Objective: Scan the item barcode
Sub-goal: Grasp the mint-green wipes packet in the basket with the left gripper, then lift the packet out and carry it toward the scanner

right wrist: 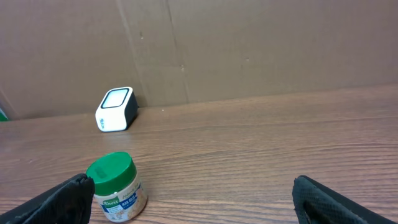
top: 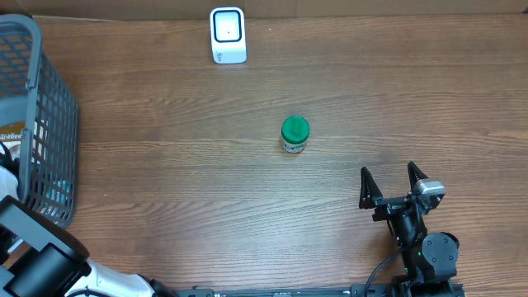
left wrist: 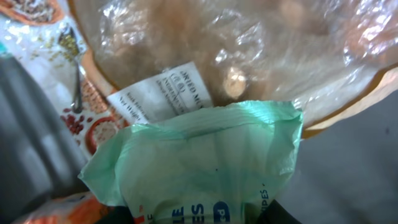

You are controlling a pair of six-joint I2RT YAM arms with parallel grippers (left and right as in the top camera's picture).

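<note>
The left gripper (left wrist: 205, 219) is down inside the grey basket (top: 49, 124), where the goods lie piled, so it reaches in from above to pull one out. A pale green packet (left wrist: 199, 155) sits directly between its jaws and fills the space just ahead of them. Only dark slivers of the jaws show at either side, but they have clamped it. The packet's long axis seems to run straight out from the jaws, its crimped end pointing away from them and overlapping a clear bag (left wrist: 249, 50) beyond. No barcode shows on the face in view. The right gripper (top: 388, 173) waits with jaws spread wide and empty, well above the surface (top: 165, 165), a green-lidded jar (top: 294, 134) ahead and left of them and the white scanner (top: 228, 35) well beyond, likely kept clear for the scan.
</note>
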